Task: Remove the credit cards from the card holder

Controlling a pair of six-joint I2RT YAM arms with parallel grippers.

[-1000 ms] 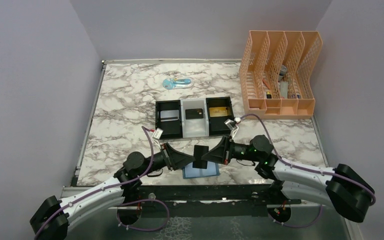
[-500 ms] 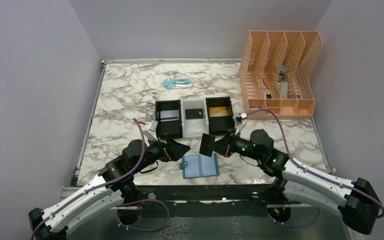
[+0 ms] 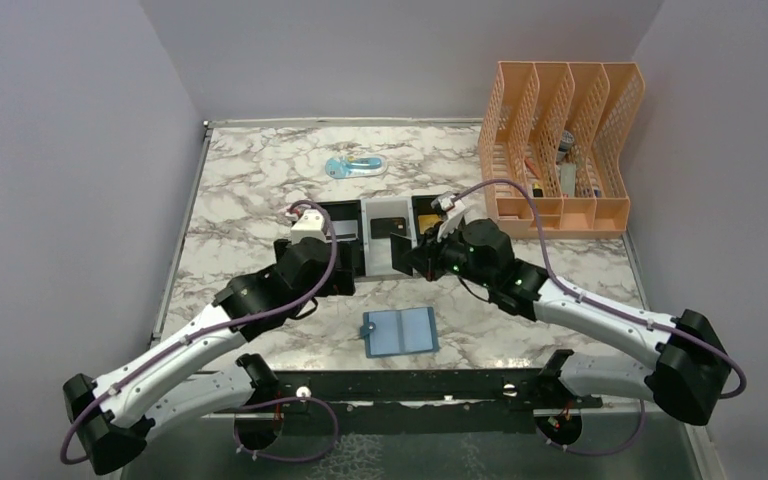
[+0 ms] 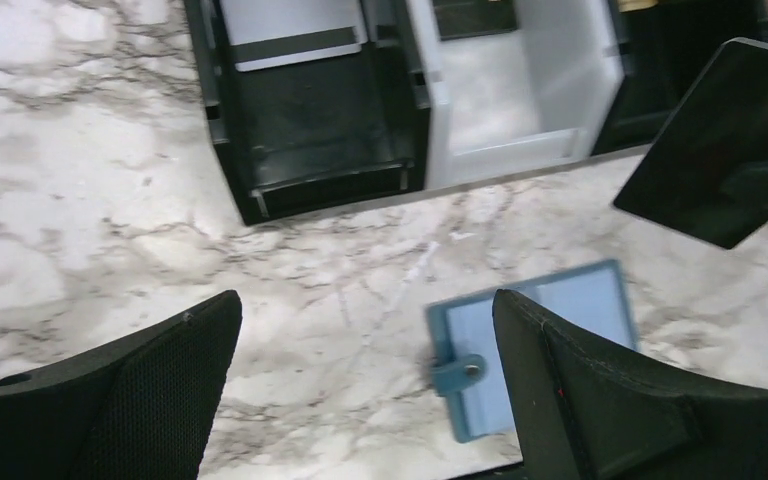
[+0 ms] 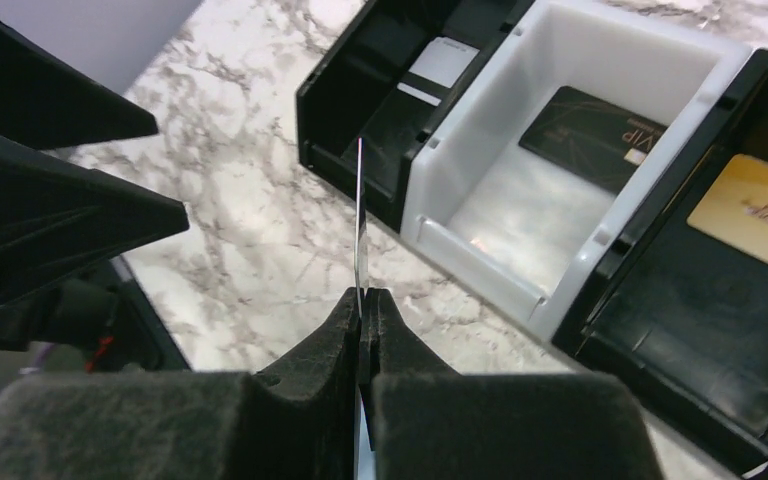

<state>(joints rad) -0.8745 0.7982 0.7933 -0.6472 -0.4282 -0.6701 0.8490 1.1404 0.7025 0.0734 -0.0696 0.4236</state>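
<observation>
The left hand [image 4: 365, 310] has its fingers wide apart and holds nothing. The blue card holder [image 3: 400, 332] lies open on the worktop [image 3: 250, 200], near the front edge. The right hand [image 5: 362, 305] is clamped on a black card [image 4: 715, 150]. I think it should lower the card slowly into the tray [image 5: 480, 270], then let go.

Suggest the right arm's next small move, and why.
Probably ease the thin black card, pinched edge-on in the right fingers, forward and down into the black-and-white three-compartment tray: it hangs upright near the tray's front, and the white middle section already holds another black card.
</observation>
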